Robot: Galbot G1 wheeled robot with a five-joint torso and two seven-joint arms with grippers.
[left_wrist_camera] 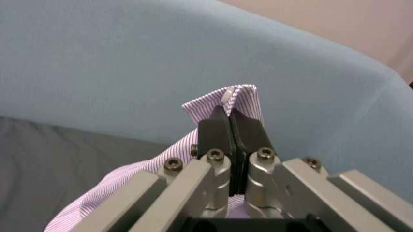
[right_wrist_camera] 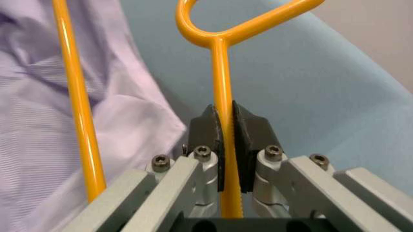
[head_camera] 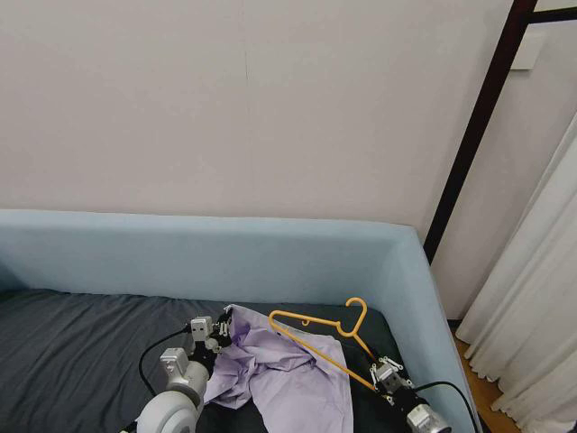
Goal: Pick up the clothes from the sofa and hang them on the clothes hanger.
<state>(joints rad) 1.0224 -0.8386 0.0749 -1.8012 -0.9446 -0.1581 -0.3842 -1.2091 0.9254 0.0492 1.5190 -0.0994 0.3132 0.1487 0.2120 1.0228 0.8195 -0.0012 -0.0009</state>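
While left [left_wrist_camera: 230, 114] pinches shirt [head_camera: 297, 388], right [right_wrist_camera: 226, 114] grips hanger [right_wrist_camera: 220, 72].

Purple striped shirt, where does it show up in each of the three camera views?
Head view: the shirt lies crumpled on the dark seat, under the orange hanger.
Left wrist view: the shirt's edge is pinched in the shut left gripper.
Right wrist view: the shirt lies beside the orange hanger, which the right gripper holds.
Shared landmark: the light blue sofa back.

Shirt [head_camera: 297, 388]: hem cut off at 6 o'clock, head view. Sofa [head_camera: 270, 257] runs off at 9 o'clock. Hanger [head_camera: 315, 346] bar partly hidden between right gripper [head_camera: 380, 377] pads.
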